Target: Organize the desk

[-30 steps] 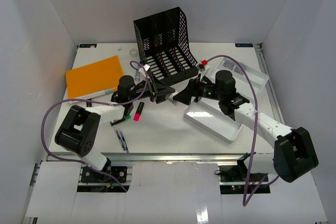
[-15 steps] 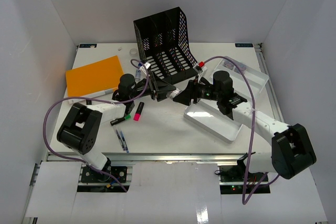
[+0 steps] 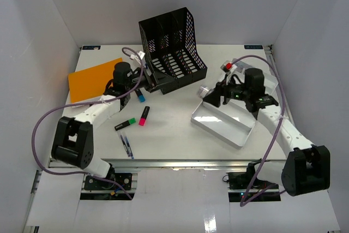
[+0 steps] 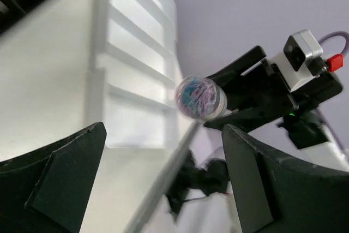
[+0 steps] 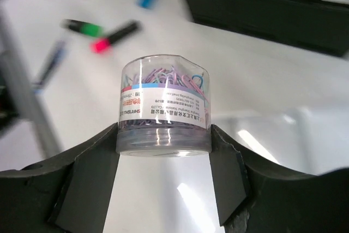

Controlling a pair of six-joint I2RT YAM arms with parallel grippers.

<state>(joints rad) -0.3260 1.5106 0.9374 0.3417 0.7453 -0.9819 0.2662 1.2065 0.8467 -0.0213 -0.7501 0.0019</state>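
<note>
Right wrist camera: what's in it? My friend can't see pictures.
The right end effector grips a clear tub of colourful paper clips, seen close up. Behind it, blurry, a green marker and a pink marker lie on the white desk, with a black rack beyond.

Paperclip jar [image 5: 163, 107] now in right gripper [image 5: 162, 147]

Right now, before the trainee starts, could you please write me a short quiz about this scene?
1. True or false: the left pincer is shut.
2. What does the right pincer grip? A) tub of paper clips B) stapler C) mug
3. Which colour is the flat folder on the left side of the desk?
Key: 1 false, it stands open and empty; 2 A; 3 orange.
</note>
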